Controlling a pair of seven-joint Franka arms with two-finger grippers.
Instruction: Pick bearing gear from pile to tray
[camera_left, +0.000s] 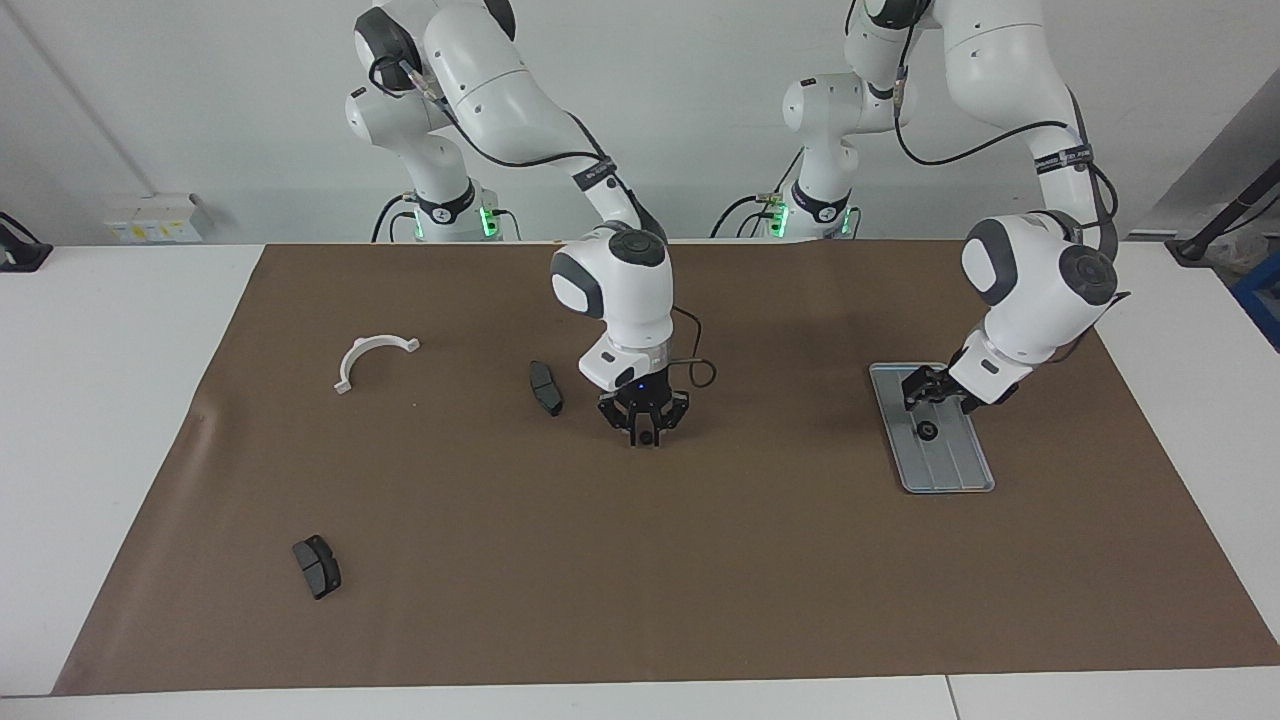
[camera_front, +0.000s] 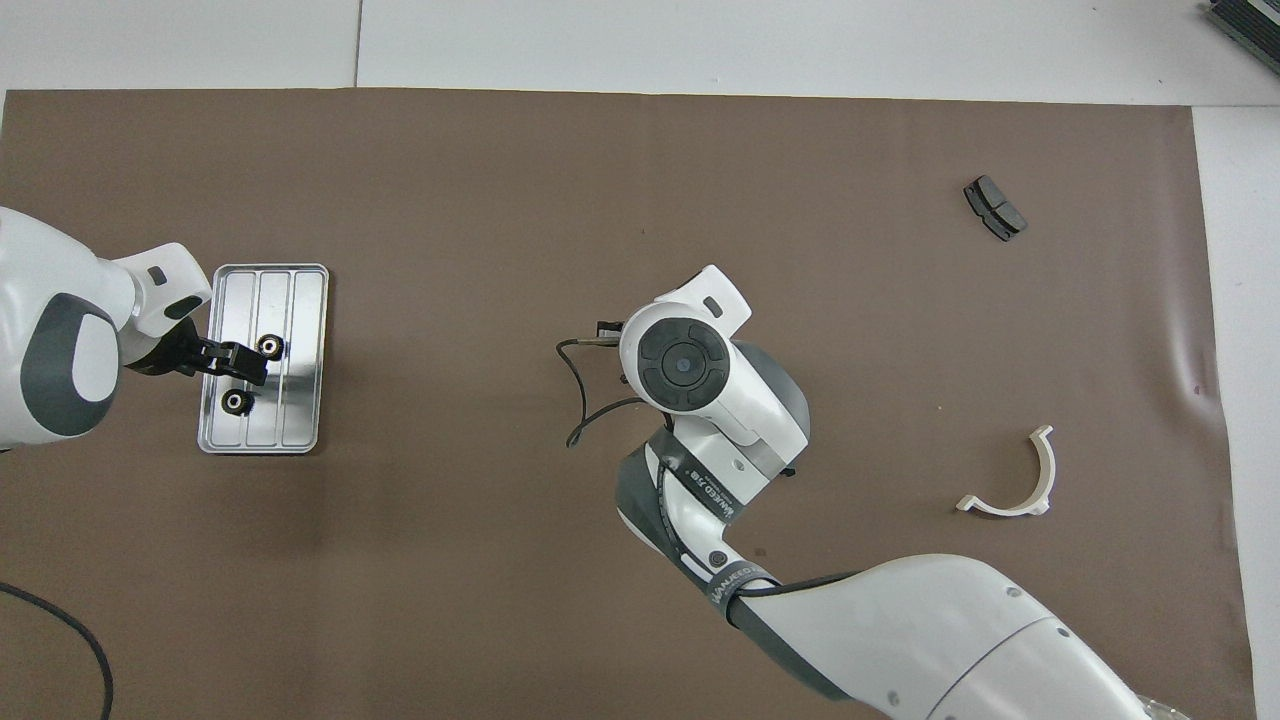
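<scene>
Left claw (camera_left: 922, 390) over tray (camera_left: 965, 475), right claw (camera_left: 646, 437) over mat (camera_left: 700, 560) — left empty, right grip untellable; overhead alone shows two gears (camera_front: 268, 346).

Cable strap on the right arm (camera_front: 735, 573) — white lettering, too small to read; no other text legible.

Two white arms (camera_left: 610, 290) with dark grey joint caps, black cables clipped along links. Black pincers; green lights at bases (camera_left: 487, 218).
</scene>
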